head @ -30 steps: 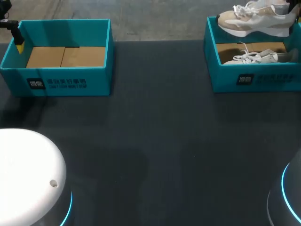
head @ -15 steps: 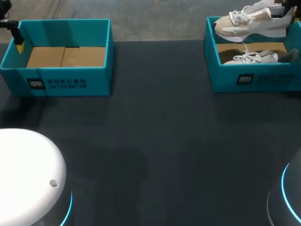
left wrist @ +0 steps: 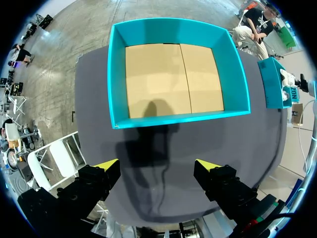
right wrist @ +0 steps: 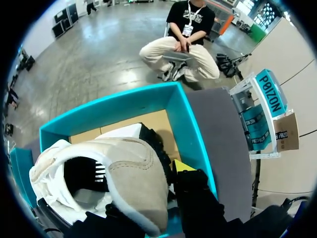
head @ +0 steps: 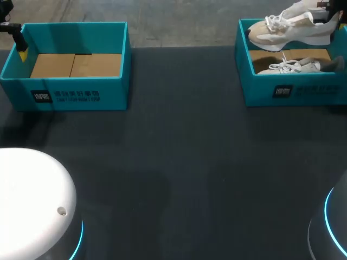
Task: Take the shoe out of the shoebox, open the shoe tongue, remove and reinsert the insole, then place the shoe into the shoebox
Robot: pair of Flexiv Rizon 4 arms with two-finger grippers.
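A beige and white shoe hangs tilted, toe down, over the back of the right teal shoebox. My right gripper is shut on its heel. In the right wrist view the shoe's heel collar fills the space at my right gripper; one yellow fingertip shows beside it, above the shoebox. A second, white shoe lies inside that box. My left gripper is open and holds nothing, in front of the left teal box, and shows at the far left corner.
The left teal box holds only its brown cardboard floor. Dark tabletop stretches between the two boxes and toward me. My arms' white bases rise at the near left and near right.
The held shoe has shifted slightly left and tipped: its toe dipped toward the box. The left arm has not moved.
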